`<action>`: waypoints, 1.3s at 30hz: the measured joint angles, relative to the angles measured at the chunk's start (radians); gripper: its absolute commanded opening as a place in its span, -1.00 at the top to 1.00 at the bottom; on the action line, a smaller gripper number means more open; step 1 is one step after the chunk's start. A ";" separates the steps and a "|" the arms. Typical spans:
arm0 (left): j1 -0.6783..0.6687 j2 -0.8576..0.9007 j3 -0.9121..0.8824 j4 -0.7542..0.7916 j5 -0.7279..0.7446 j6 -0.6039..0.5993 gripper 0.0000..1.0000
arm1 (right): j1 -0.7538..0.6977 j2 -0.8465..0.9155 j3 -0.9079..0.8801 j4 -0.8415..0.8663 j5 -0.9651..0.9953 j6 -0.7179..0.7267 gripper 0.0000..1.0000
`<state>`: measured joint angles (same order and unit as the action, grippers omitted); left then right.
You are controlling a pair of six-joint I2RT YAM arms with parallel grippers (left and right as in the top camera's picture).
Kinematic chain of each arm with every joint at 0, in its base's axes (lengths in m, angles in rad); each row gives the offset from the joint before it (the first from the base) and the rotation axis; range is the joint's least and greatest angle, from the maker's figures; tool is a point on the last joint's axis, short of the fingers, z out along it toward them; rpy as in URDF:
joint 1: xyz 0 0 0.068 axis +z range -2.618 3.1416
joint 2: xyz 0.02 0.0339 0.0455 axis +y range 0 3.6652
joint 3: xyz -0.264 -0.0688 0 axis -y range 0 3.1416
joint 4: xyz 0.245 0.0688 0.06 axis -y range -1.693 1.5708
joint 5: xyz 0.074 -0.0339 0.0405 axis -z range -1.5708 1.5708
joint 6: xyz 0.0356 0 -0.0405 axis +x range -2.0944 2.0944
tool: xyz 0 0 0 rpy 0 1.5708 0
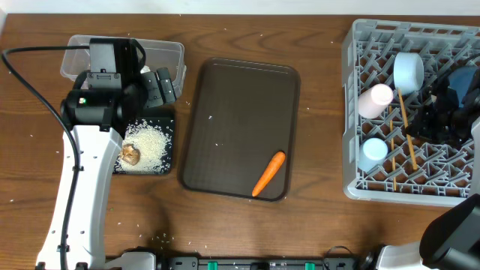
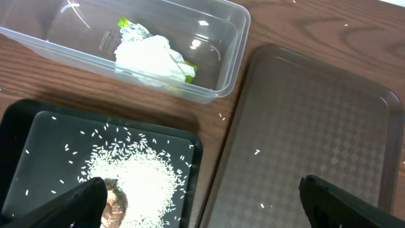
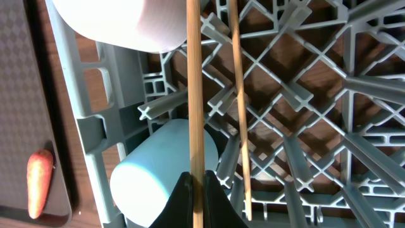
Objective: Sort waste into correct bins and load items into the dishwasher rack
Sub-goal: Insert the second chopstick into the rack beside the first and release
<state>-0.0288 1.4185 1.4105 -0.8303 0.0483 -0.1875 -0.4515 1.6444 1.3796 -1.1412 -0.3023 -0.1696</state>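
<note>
My left gripper (image 2: 202,196) hangs open over the far edge of the black tray (image 2: 25,145), which holds rice (image 2: 142,177) and a brown lump (image 2: 116,201). Nothing is between its fingers. Behind it, the clear tub (image 2: 234,38) contains crumpled tissue (image 2: 152,57) and a yellow-green wrapper (image 2: 130,26). My right gripper (image 3: 196,183) is shut on a chopstick (image 3: 194,82) inside the grey rack (image 3: 304,95). A second chopstick (image 3: 238,95) lies beside it. A light blue cup (image 3: 152,177) and a pinkish-white cup (image 3: 120,22) lie in the rack. The carrot (image 1: 268,174) rests on the brown serving tray (image 1: 240,82).
A small light blue bowl (image 1: 409,71) sits in the rack (image 1: 352,112) at the back, and a blue bowl (image 1: 465,79) is half hidden by the right arm. Stray rice grains dot the wooden table (image 1: 30,187). The left arm covers part of the black tray.
</note>
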 measured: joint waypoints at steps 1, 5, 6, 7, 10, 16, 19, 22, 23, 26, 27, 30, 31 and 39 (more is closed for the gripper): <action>0.000 0.000 0.000 0.000 0.000 0.000 -0.96 | 0.000 0.000 0.000 0.000 0.000 0.000 0.97; 0.000 0.000 0.000 0.000 0.000 0.000 -0.96 | -0.011 0.000 -0.001 -0.001 -0.001 0.001 0.97; 0.000 0.000 0.000 0.000 0.000 0.000 -0.96 | -0.017 0.000 -0.001 -0.001 -0.001 0.002 0.97; 0.000 0.000 0.000 0.000 0.000 0.000 -0.96 | -0.019 0.000 -0.001 -0.001 0.000 0.002 0.97; 0.000 0.000 0.000 0.000 0.000 0.000 -0.95 | -0.025 0.000 -0.001 -0.002 -0.001 0.004 0.98; 0.000 0.000 0.000 0.000 0.000 0.000 -0.96 | -0.037 0.000 -0.001 -0.003 -0.003 0.016 -0.57; 0.000 0.000 0.000 0.000 0.000 0.000 -0.96 | -0.050 0.000 -0.001 -0.002 -0.001 0.023 -0.56; 0.000 0.000 0.000 0.001 0.000 0.000 -0.96 | -0.055 0.000 -0.001 -0.002 0.000 0.031 -0.57; 0.000 0.000 0.000 0.001 0.000 0.000 -0.96 | -0.055 0.000 -0.001 -0.002 -0.001 0.031 -0.57; 0.000 0.000 0.000 0.001 0.000 0.000 -0.96 | -0.055 0.000 -0.001 -0.002 -0.005 0.034 -0.54; 0.000 0.000 0.000 0.001 0.000 0.000 -0.95 | -0.055 0.000 -0.001 -0.002 -0.008 0.034 -0.52; 0.000 0.000 0.000 0.001 0.000 0.000 -0.96 | -0.055 0.000 -0.001 0.000 -0.044 0.025 -0.35; 0.000 0.000 0.000 0.001 0.000 0.000 -0.95 | -0.054 0.000 -0.001 0.001 -0.066 0.019 -0.32; 0.000 0.000 0.000 0.001 0.010 0.000 -0.95 | 0.034 0.000 -0.001 -0.002 -0.105 0.006 -0.12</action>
<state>-0.0288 1.4185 1.4105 -0.8291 0.0586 -0.1875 -0.4179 1.6444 1.3788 -1.1431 -0.4068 -0.1635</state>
